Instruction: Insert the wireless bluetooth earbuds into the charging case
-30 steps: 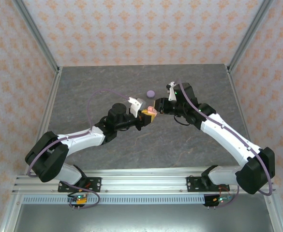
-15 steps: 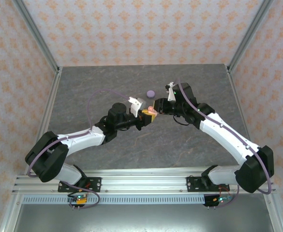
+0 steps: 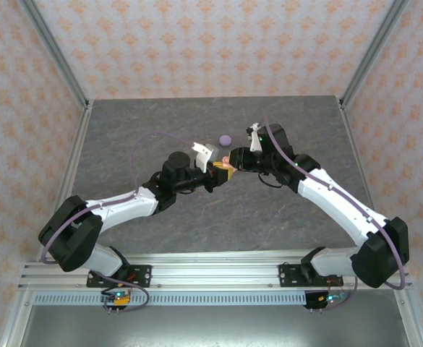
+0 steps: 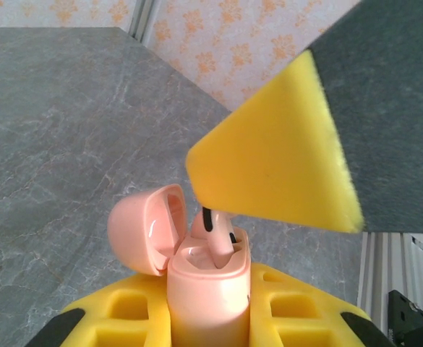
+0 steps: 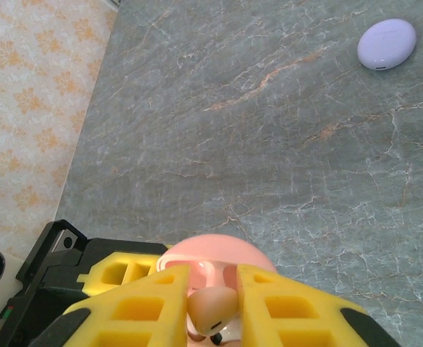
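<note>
Grey marbled counter point(image 3: 160, 130), walls point(image 3: 197, 43) papered in an orange floral print. Both arms meet over the middle of the counter.

Containers: pink case point(image 4: 207, 289), round-cornered and glossy, stands upright and is clamped between the yellow foam fingers of the left claw point(image 3: 218, 168). Its lid point(image 4: 144, 230) is swung open to the left. One pink earbud point(image 4: 217, 242) stands in the case's well with its dark-tipped end up, partly above the rim. A lilac case point(image 5: 387, 43), closed, lies alone on the counter, a short way from the claws.

Left wrist view: a yellow pad point(image 4: 276, 159) of the other claw hangs just over the earbud, touching or nearly touching; I cannot tell which.

Right wrist view: right claw point(image 5: 210, 296) has its fingers drawn narrow, the pale pink earbud pinched between them and the pink case directly beneath.

Overhead view: the earbud is too small to make out; the pink case is a small spot between the two claw tips, and the lilac case sits just beyond them.
</note>
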You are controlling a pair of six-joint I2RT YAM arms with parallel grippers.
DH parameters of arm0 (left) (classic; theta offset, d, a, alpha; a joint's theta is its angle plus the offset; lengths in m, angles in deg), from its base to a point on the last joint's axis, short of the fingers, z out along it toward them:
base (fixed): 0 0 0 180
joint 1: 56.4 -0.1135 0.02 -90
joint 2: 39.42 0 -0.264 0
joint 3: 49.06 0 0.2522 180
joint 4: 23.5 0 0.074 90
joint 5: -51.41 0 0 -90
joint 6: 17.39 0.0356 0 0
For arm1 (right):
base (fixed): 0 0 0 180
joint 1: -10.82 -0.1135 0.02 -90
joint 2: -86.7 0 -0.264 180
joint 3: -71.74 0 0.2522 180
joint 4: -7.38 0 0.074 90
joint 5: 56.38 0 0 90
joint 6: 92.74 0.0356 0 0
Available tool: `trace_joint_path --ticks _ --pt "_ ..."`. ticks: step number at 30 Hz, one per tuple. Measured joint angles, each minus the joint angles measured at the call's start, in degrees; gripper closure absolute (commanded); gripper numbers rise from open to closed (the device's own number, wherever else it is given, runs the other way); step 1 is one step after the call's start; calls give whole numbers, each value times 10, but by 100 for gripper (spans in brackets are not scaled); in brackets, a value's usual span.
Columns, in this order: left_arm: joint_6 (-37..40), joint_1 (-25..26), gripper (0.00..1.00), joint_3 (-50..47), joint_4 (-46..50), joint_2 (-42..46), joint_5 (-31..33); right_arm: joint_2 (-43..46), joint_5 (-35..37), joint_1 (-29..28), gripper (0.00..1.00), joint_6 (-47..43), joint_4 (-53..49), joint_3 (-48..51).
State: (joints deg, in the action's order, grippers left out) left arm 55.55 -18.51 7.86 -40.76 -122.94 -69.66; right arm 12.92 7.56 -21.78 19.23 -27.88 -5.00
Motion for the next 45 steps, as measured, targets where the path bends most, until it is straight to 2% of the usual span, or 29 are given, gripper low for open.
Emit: trace_joint_path --ticks 5,10,24,45 --pt "-7 0 93 2 0 0 2 0 -1 0 72 -2 -2 0" --pt "-6 0 93 3 0 0 1 0 -5 -1 63 -3 -4 0" --pt "8 0 93 9 17 0 10 0 -7 -1 62 -4 -13 0" --pt "11 0 93 11 30 0 30 3 -48 -3 61 14 -12 0"
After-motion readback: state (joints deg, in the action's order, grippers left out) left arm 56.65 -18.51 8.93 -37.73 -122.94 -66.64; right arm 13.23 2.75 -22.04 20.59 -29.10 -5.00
